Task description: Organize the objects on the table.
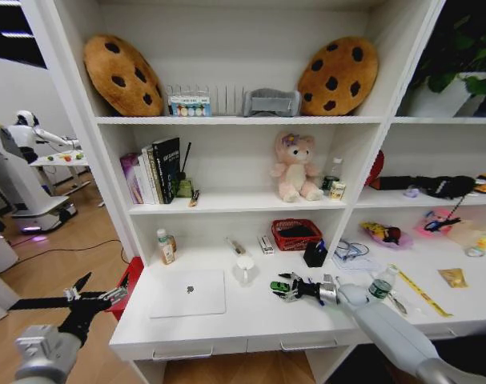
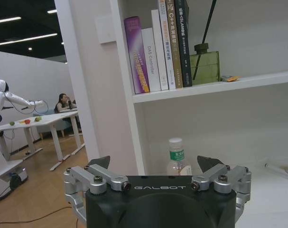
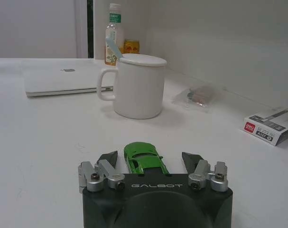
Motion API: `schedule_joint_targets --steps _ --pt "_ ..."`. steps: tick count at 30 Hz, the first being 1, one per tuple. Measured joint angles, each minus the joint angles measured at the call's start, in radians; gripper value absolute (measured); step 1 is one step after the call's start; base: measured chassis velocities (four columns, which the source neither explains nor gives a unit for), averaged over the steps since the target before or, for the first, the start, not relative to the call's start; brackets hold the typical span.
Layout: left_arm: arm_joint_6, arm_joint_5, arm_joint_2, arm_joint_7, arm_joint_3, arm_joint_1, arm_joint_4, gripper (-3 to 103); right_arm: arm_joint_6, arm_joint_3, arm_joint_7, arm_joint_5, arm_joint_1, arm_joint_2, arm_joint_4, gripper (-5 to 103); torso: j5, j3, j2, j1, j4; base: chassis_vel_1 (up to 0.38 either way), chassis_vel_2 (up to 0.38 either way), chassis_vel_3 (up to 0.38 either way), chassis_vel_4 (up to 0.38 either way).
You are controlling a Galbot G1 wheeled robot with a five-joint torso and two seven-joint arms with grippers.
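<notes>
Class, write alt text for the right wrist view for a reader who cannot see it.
The open right gripper straddles a small green toy car on the white table. Beyond stand a lidded white cup, a closed silver laptop and a green-capped bottle.

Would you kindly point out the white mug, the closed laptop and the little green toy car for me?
white mug [image 3: 136, 90]: right wrist view, on the front of its wall.
laptop [image 1: 188, 293]: head view, on the middle of its closed lid.
green toy car [image 3: 144, 156]: right wrist view, on its roof, between the open right gripper's fingers.
</notes>
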Motion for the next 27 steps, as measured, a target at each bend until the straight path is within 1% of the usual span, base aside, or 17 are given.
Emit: schedule_joint_targets --steps 1,2,4,5,7,8,10,12,13,19,20,21,25,27 --pt "0.000 0.000 0.000 0.000 0.000 0.000 0.000 100 0.000 0.002 -0.002 0.000 -0.001 0.000 0.000 72 0.0001 0.000 0.000 0.000 0.0001 0.000 0.000 0.000 0.000" --pt "0.000 0.000 0.000 0.000 0.000 0.000 0.000 100 0.000 0.002 -0.002 0.000 -0.001 0.000 0.000 72 0.0001 0.000 0.000 0.000 0.0001 0.000 0.000 0.000 0.000" --pt "0.000 0.000 0.000 0.000 0.000 0.000 0.000 100 0.000 0.008 -0.007 0.000 -0.005 -0.003 0.004 61 0.0004 0.000 0.000 0.000 0.0004 0.000 0.000 0.000 0.000" --pt "0.000 0.000 0.000 0.000 0.000 0.000 0.000 100 0.000 0.008 -0.007 0.000 -0.005 -0.003 0.004 61 0.0004 0.000 0.000 0.000 0.0004 0.000 0.000 0.000 0.000" --pt "0.000 0.000 0.000 0.000 0.000 0.000 0.000 100 -0.002 0.016 -0.011 0.001 -0.011 -0.007 0.007 50 0.0006 0.000 0.000 0.000 0.0004 0.000 0.000 0.000 0.000" --pt "0.000 0.000 0.000 0.000 0.000 0.000 0.000 100 -0.002 0.016 -0.011 0.001 -0.011 -0.007 0.007 50 0.0006 0.000 0.000 0.000 0.0004 0.000 0.000 0.000 0.000" --pt "0.000 0.000 0.000 0.000 0.000 0.000 0.000 100 -0.004 0.022 -0.013 0.002 -0.017 -0.010 0.010 39 0.0006 0.000 0.000 0.000 0.0003 0.000 0.000 0.000 0.000" --pt "0.000 0.000 0.000 0.000 0.000 0.000 0.000 100 -0.006 0.031 -0.013 0.004 -0.026 -0.012 0.018 39 0.0006 0.000 0.000 0.000 0.0004 0.000 0.000 0.000 0.000" --pt "0.000 0.000 0.000 0.000 0.000 0.000 0.000 100 -0.009 0.038 -0.013 0.006 -0.033 -0.014 0.024 36 0.0006 0.001 -0.001 0.000 0.0003 0.000 0.000 0.000 0.000" --pt "0.000 0.000 0.000 0.000 0.000 0.000 0.000 100 -0.028 0.064 -0.012 0.026 -0.069 -0.034 0.072 36 0.0009 0.001 -0.001 0.001 -0.0002 0.000 0.000 0.000 0.000" --pt "0.000 0.000 0.000 0.000 0.000 0.000 0.000 100 -0.038 0.087 -0.009 0.043 -0.087 -0.052 0.115 36 0.0014 0.001 -0.001 0.001 -0.0006 0.000 0.000 0.000 0.000" --pt "0.000 0.000 0.000 0.000 0.000 0.000 0.000 100 -0.041 0.102 -0.007 0.051 -0.092 -0.062 0.136 36 0.0008 0.001 -0.001 0.001 -0.0003 0.000 0.000 0.000 0.000" --pt "0.000 0.000 0.000 0.000 0.000 0.000 0.000 100 -0.047 0.124 -0.005 0.065 -0.101 -0.082 0.174 36 0.0003 0.001 -0.001 0.001 -0.0001 0.000 0.000 0.000 0.000" --pt "0.000 0.000 0.000 0.000 0.000 0.000 0.000 100 -0.059 0.161 0.002 0.104 -0.115 -0.127 0.252 36 0.0009 0.001 -0.001 0.001 0.0001 0.000 0.000 0.000 0.000"
